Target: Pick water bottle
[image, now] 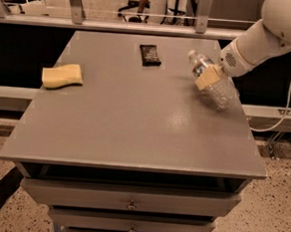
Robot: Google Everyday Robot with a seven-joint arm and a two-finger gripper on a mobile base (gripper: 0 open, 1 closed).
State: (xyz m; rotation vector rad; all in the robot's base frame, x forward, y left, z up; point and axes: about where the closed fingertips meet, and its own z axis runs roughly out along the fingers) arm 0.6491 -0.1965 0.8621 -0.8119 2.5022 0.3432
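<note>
The smooth grey surface [134, 132] is carrying everything but the bottle. At its right edge the hand [208, 78] is clamping its tan pads around the clear ribbed water bottle [223, 93], which is tilting, cap upward. A soft yellow sponge [62, 75] is lying at its left, and a flat dark bar [150, 55] is sitting towards its far edge.

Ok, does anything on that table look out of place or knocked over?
Only the water bottle: it is tilted near the right edge of the table, cap pointing far-left, with the gripper closed across its middle. The sponge and snack bar lie flat; nothing looks spilled.
</note>
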